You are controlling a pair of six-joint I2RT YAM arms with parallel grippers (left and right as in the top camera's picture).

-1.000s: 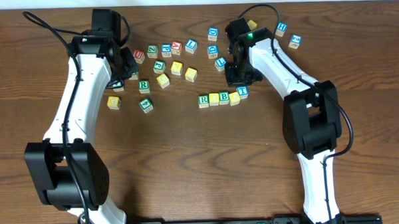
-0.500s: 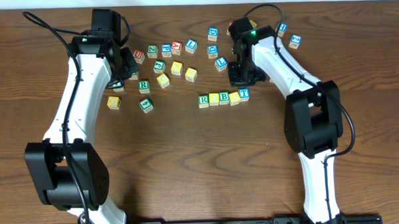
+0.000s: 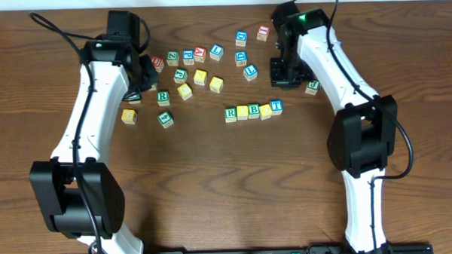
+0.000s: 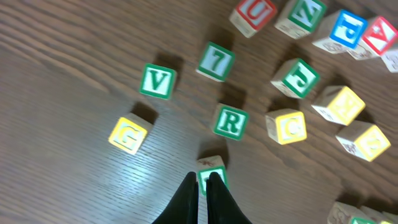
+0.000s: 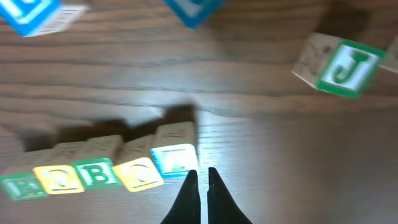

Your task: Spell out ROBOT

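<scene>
Lying mid-table as one touching line: ROBOT row (image 3: 253, 110), from green R cube (image 3: 230, 112) to blue T cube (image 3: 276, 105), all five letters in place. Unmoved over the last second, except the T, nudged slightly toward the near edge. Meanwhile pulled back from the T end and swung toward the far right: right gripper (image 5: 200, 185), clenched on nothing, fingertips in the wrist view just short of the T. Judged from that: last cube set, word complete, only the retreat left. Running left to right across the table (image 3: 213, 188), long axis nearly level, T end stepped slightly toward the far edge. Letters upright as read from the robot's side. Off to the left among the loose cubes (image 3: 199, 77): left gripper (image 4: 200, 186), pinched shut and apparently empty, tips over a green cube (image 4: 211, 175).
</scene>
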